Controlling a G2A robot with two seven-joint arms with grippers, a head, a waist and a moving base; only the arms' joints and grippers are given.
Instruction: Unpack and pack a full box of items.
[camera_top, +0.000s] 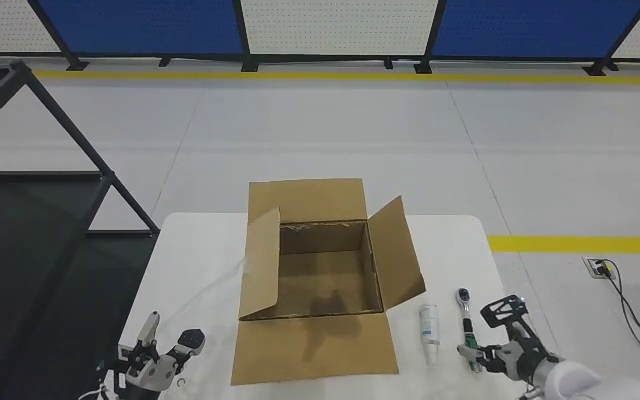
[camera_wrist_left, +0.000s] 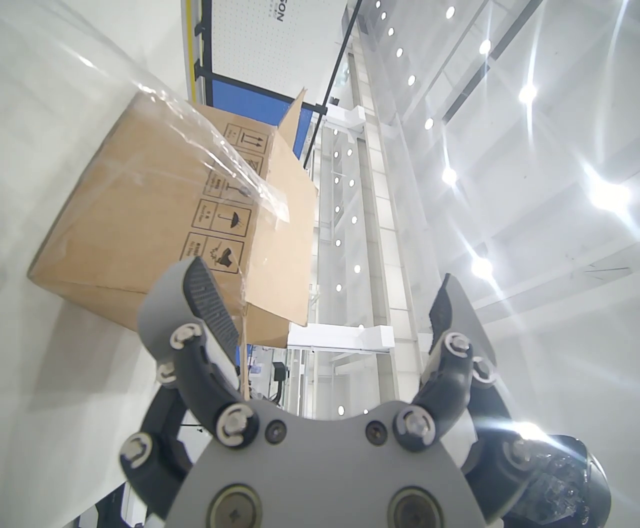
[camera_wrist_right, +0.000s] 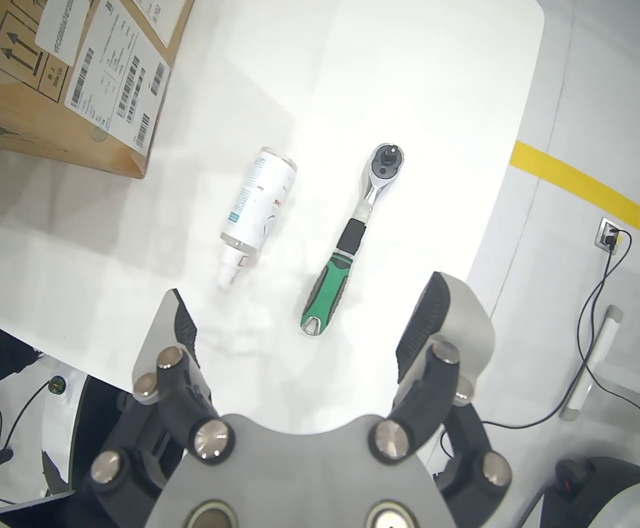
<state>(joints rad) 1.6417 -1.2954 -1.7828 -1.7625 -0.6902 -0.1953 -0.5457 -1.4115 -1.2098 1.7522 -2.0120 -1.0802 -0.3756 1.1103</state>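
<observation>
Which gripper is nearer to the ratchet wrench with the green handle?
Right. The right gripper hovers beside the handle end of the green-handled steel ratchet wrench; the left gripper is beyond the open brown cardboard box, at the white table's opposite corner.

Quick count, folks: just one box (camera_top: 310, 346), one bottle (camera_top: 429, 333) and one ratchet (camera_top: 466, 322), all on one table (camera_top: 450, 245). So three things total on top, a single of each kind.
</observation>
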